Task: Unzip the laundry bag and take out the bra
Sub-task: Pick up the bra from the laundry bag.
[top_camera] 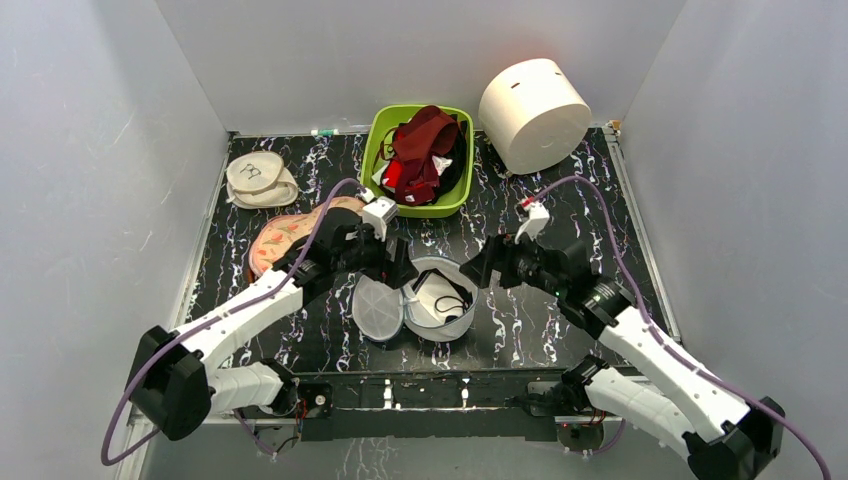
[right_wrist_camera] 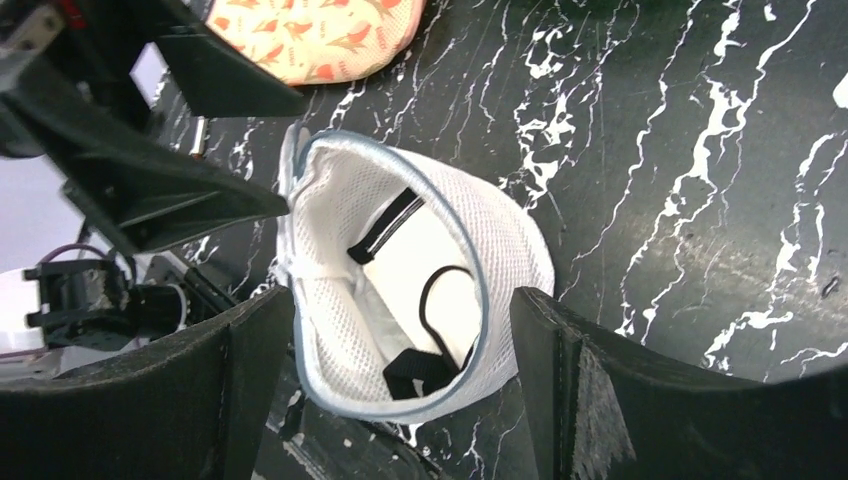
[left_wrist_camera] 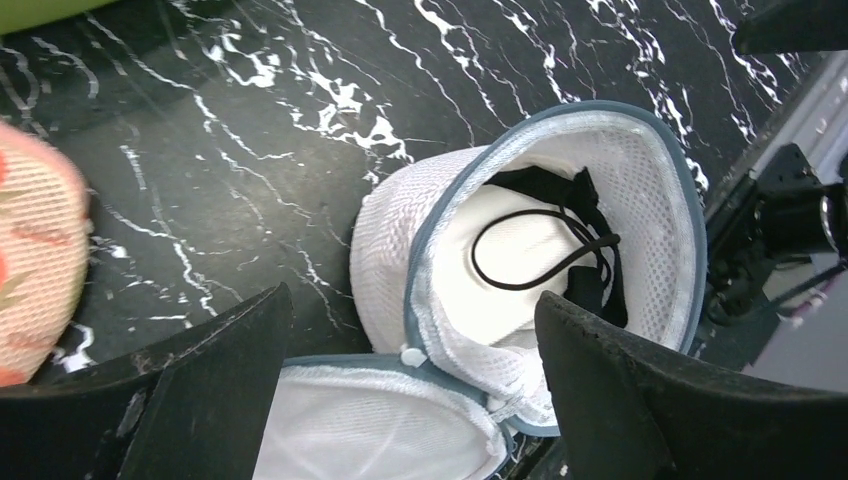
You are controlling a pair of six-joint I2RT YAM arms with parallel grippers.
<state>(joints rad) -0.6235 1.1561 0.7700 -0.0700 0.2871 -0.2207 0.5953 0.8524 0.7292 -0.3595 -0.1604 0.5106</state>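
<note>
Fingers of left gripper [top_camera: 398, 268] and right gripper [top_camera: 482, 268] spread wide, holding nothing, flanking the laundry bag [top_camera: 440, 300] at table centre. Bag unzipped, lid [top_camera: 378, 308] flopped left; black straps [left_wrist_camera: 540, 250] on white inside. Maroon bra [top_camera: 425, 135] sits in green bin [top_camera: 372, 160] on red-and-white garment [top_camera: 400, 180].

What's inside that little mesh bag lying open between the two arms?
The open laundry bag holds a white padded piece with black straps across it. The mesh wall covers the rest, so what lies beneath cannot be seen.
</note>
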